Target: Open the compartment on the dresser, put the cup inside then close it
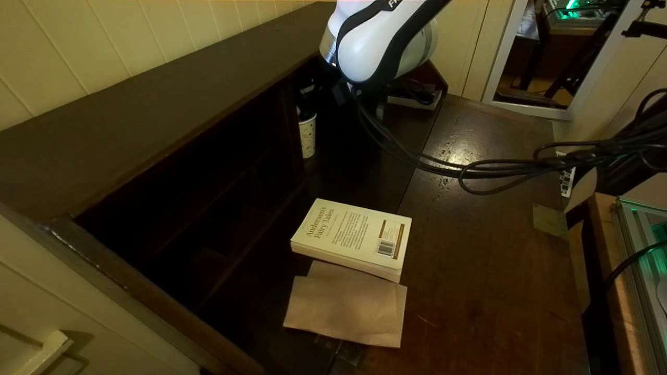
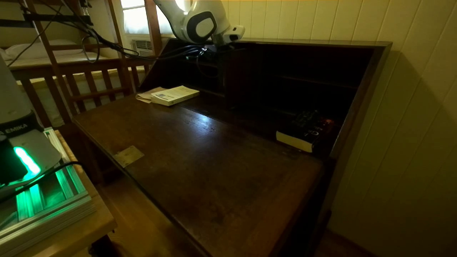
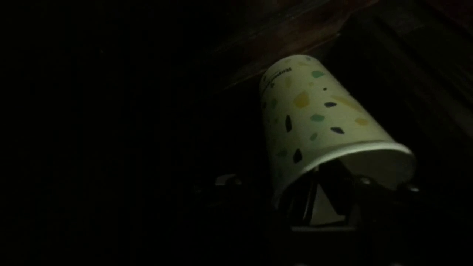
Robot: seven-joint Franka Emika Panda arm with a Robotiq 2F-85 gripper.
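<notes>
In an exterior view the white speckled cup (image 1: 307,136) appears upright beside a dark upright divider (image 1: 292,130) of the dresser (image 1: 495,281). The divider hides part of its left side. Deep shadow hides the compartment, so I cannot tell whether the cup is in it. Close up in the wrist view, the cup (image 3: 310,107) has its mouth toward me. My gripper (image 3: 317,173) reaches into that mouth, its dark fingers half open near the rim. It is too dark to tell whether they touch the cup's wall or stand free of it.
A white book (image 1: 354,237) lies on the dresser with brown paper (image 1: 346,312) beside it. A thick dark book (image 2: 300,132) sits farther along the shelves. Black cables (image 1: 469,169) hang from the arm over the top. A wooden edge (image 3: 295,37) runs beyond the cup.
</notes>
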